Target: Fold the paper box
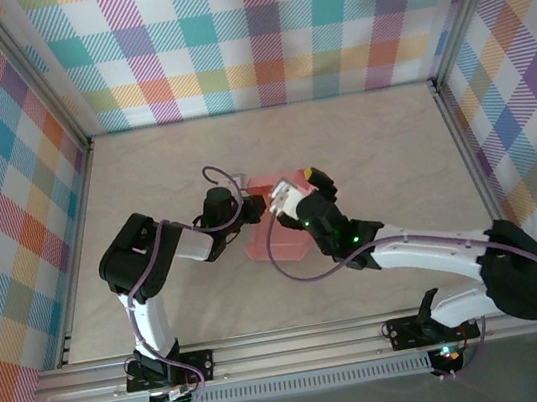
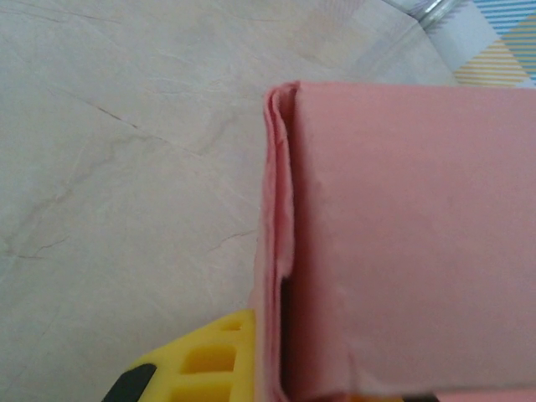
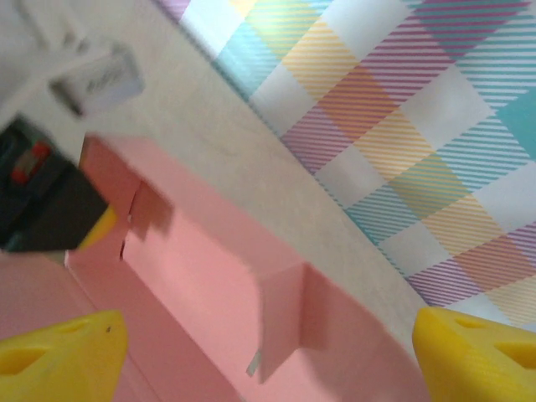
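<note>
- Top external: box [image 1: 277,242] at mid-frame, between both grippers.
- Left gripper [image 1: 247,208] pinches its left wall.
- Right gripper [image 3: 268,368] spread wide; box lies directly under its fingers, but the left is nearer.

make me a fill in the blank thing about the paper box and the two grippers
1. The paper box is made of ___ card.
2. The right gripper hangs over it with its jaws ___.
3. The left gripper is ___ on the box's edge.
4. The right gripper's fingertips are ___ in colour.
Missing words: pink, open, shut, yellow.
</note>
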